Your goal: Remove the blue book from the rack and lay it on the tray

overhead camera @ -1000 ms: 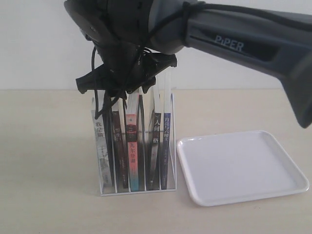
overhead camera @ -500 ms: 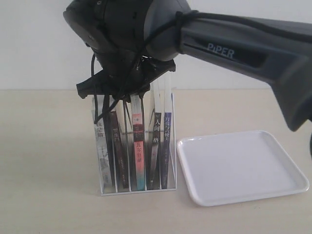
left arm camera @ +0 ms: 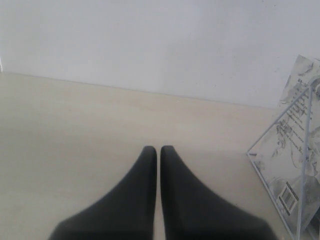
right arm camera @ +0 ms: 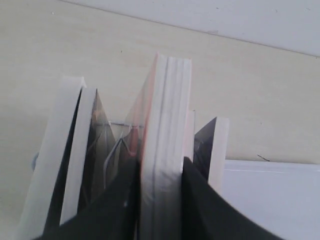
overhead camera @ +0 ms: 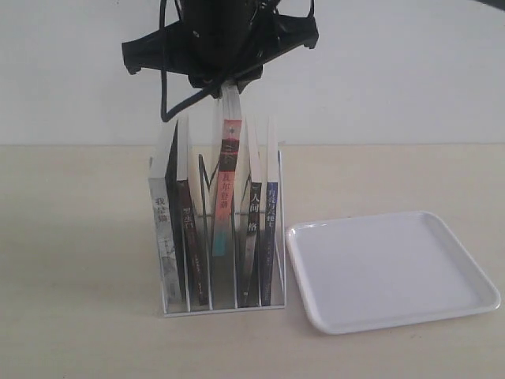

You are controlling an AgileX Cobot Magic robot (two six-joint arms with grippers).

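Note:
The blue book (overhead camera: 271, 237), with its navy spine, stands in the end slot of the white wire rack (overhead camera: 225, 309), on the side nearest the tray (overhead camera: 394, 268). My right gripper (overhead camera: 229, 83) hangs above the rack, shut on the top edge of the pink-to-teal spined book (overhead camera: 225, 189). That book is lifted partway out of its middle slot and tilts slightly. In the right wrist view the gripper (right arm camera: 160, 165) clamps that book's white page edges (right arm camera: 167, 125). My left gripper (left arm camera: 158, 148) is shut and empty, low over the bare table beside the rack's corner (left arm camera: 305, 150).
Three other books stay in the rack: a pale marbled one (overhead camera: 164, 237) at the far end and two dark-spined ones (overhead camera: 189, 237) (overhead camera: 251, 237). The white tray lies flat right beside the rack. A white wall stands behind the table.
My right gripper has risen with the pink-to-teal spined book, drawing it up out of its slot. The arm's bulk has left the exterior view. The blue book has not moved.

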